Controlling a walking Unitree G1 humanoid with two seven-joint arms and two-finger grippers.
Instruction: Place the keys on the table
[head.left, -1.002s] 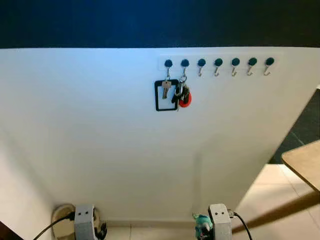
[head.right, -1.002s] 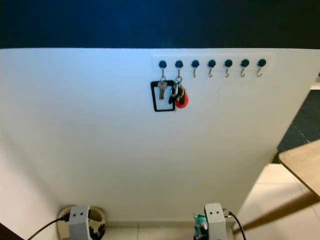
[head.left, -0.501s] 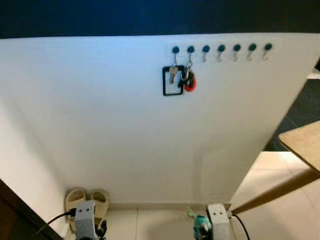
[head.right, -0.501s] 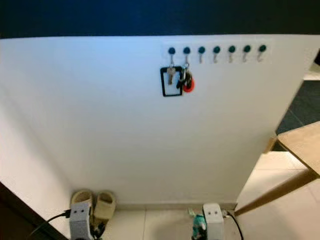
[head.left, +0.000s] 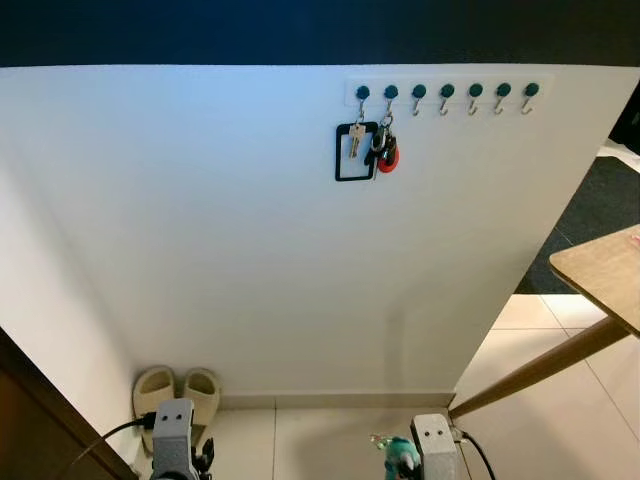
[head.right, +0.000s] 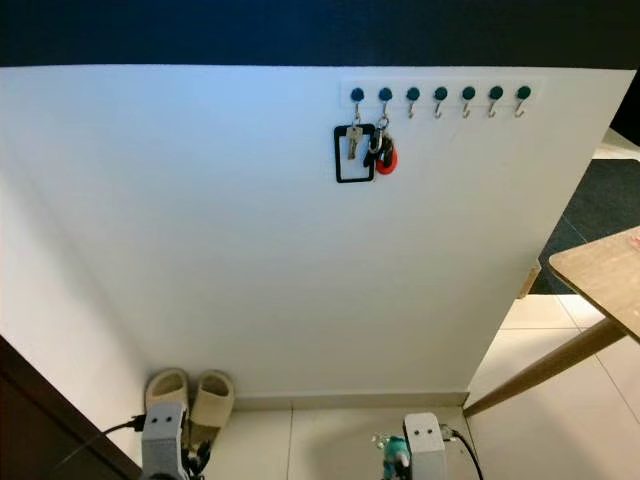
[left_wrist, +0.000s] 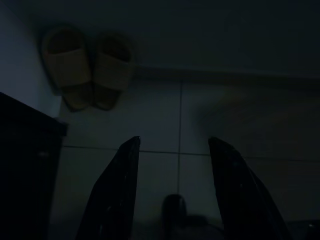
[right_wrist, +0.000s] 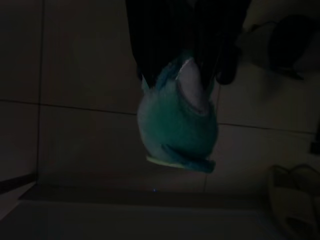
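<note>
Keys (head.left: 382, 153) hang from a hook rail (head.left: 446, 91) high on the wall, well above both low grippers; right gripper (right_wrist: 187, 70) pinches a teal toy (right_wrist: 176, 120), left gripper (left_wrist: 172, 165) gapes empty

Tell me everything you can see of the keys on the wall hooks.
The keys hang as a bunch from the second hook from the left of the hook rail on the white wall. The bunch looks like metal keys with dark parts and a red round tag at its lower right. It hangs straight down. Beside it, on the first hook, a single silver key hangs in front of a black rectangular frame. The bunch is too small to count.
</note>
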